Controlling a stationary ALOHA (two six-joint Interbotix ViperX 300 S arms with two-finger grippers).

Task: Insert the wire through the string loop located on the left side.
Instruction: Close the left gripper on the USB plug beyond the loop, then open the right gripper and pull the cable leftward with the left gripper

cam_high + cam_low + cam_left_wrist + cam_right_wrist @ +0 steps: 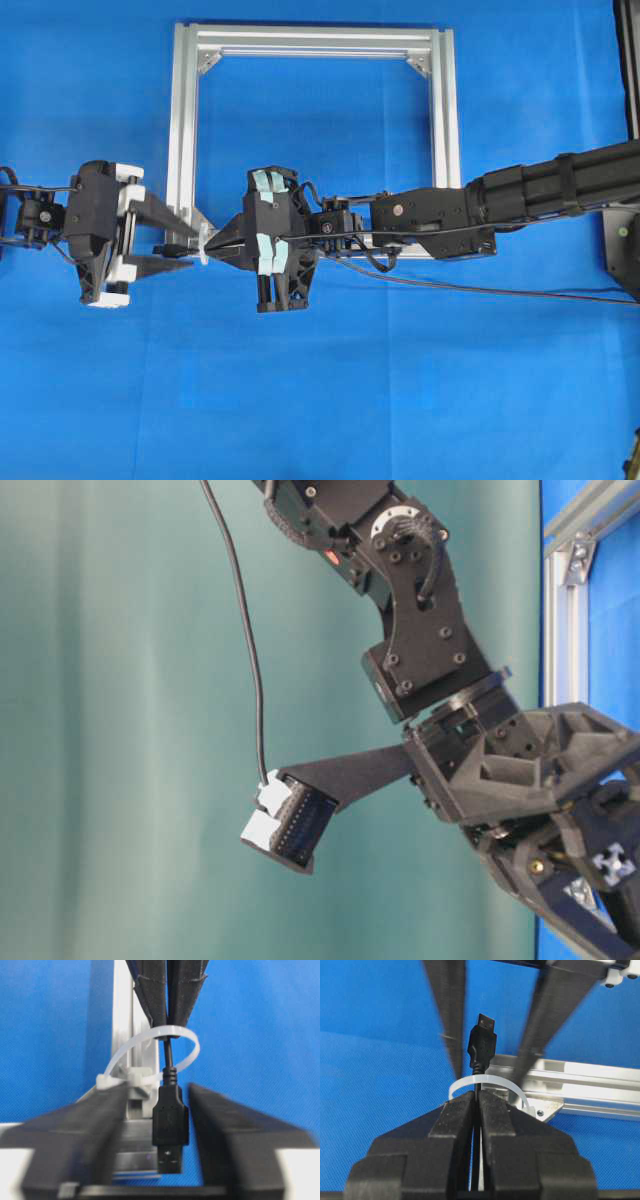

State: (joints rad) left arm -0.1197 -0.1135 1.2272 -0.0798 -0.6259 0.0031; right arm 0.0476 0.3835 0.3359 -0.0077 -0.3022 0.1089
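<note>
At frame's lower-left corner: string loop (150,1055), white, upright on aluminium frame (182,120). Wire (170,1115) plug already threaded through loop, cable pinched behind it by clamped right tool (476,1105). Left tool (157,1110) straddles plug, jaws apart, not yet touching it. Remaining, by judgement: grasp plug, draw wire through.

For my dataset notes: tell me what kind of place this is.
Probably a robotics lab test bench: a plain blue table cover, a bare silver aluminium frame as a fixture, and a teal backdrop curtain.
</note>
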